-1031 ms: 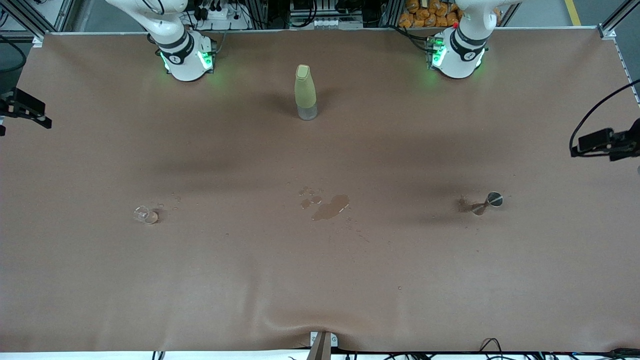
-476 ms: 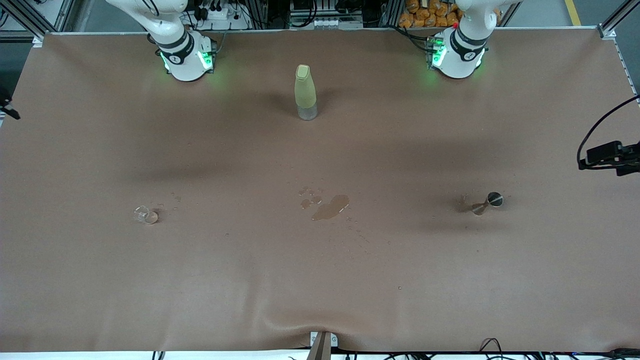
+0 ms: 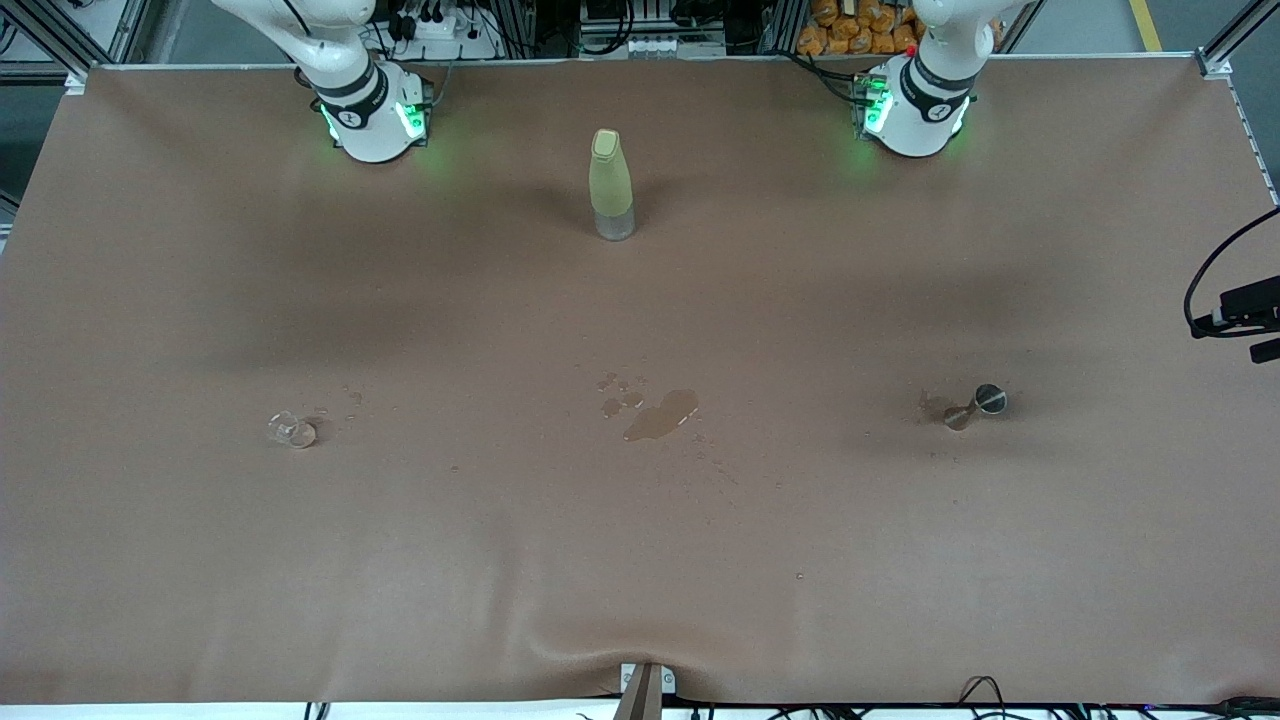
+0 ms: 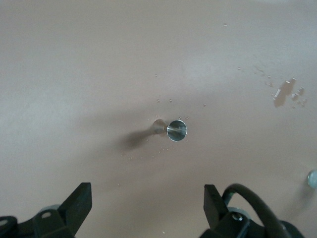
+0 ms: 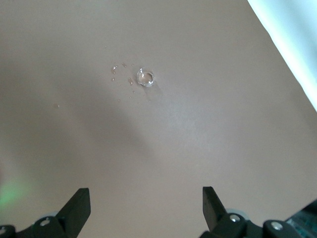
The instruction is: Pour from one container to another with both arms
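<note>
Standing upright between the two bases, a yellow-green bottle (image 3: pixel 611 183) is seen. A metal jigger (image 3: pixel 976 404) is set toward the left arm's end, below the wide-spread left gripper (image 4: pixel 146 201). A small clear glass (image 3: pixel 292 430) is placed toward the right arm's end, under the equally spread right gripper (image 5: pixel 145 206). A spill (image 3: pixel 660 414) is noted mid-table (image 3: pixel 640 560); broad bare cloth is left around everything.

In the front view, the black left gripper (image 3: pixel 1245 310) at the right edge of the frame has slid farther out and lower than a second ago, so only a small part of it and its looping cable still shows. The black right gripper, which earlier poked in at the left edge, has now left that view entirely. The soft shadows on the brown counter (image 3: pixel 640 520) have thinned and shifted outward.
</note>
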Controlling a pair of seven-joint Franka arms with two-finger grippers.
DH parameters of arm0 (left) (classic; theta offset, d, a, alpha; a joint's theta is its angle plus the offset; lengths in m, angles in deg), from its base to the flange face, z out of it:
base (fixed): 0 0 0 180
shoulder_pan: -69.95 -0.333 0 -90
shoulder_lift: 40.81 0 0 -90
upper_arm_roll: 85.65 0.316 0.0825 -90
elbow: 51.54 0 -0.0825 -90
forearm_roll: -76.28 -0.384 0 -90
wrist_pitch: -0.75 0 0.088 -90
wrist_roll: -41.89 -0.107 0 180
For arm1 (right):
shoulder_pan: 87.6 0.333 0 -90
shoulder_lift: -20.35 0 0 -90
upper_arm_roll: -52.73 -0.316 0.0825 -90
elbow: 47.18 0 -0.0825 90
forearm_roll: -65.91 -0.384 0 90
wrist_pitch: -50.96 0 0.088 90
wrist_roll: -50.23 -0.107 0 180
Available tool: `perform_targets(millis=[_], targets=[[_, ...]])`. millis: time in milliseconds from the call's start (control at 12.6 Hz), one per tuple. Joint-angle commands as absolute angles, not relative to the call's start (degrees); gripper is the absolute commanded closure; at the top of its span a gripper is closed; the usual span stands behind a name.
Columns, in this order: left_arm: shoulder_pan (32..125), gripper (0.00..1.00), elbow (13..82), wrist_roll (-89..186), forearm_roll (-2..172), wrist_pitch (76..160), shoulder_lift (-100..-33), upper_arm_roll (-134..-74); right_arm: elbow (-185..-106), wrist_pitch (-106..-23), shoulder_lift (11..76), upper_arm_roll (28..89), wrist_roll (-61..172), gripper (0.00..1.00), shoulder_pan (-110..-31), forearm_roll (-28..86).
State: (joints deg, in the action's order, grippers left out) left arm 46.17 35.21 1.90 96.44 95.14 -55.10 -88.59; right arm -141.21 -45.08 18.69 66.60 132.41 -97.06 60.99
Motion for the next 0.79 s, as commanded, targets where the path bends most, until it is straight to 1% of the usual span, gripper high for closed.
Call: perform_targets(millis=[0,238,476,714], targets=[[43.32,0.0,34.24,-13.51,98.51,92.96,-57.06,-89.08,-140.78,-47.12,21.57,70.03,143.45,0.0,-97.35,55.82],[42.79,0.0,34.24,-17.61,98.78,89.62,-59.78,-89.08,-140.78,-47.65,25.87,75.65,156.27,0.0,-95.87,47.05],[42.88,0.0,34.15,-19.89,98.78,89.61,-62.07,-89.08,-140.96,-47.22,31.06,81.81,169.11,0.0,-93.32,36.15],[40.43,0.0,33.63,-22.79,101.49,90.48,-64.26,-89.08,-141.31,-45.21,35.54,84.11,176.51,0.0,-92.78,28.58]])
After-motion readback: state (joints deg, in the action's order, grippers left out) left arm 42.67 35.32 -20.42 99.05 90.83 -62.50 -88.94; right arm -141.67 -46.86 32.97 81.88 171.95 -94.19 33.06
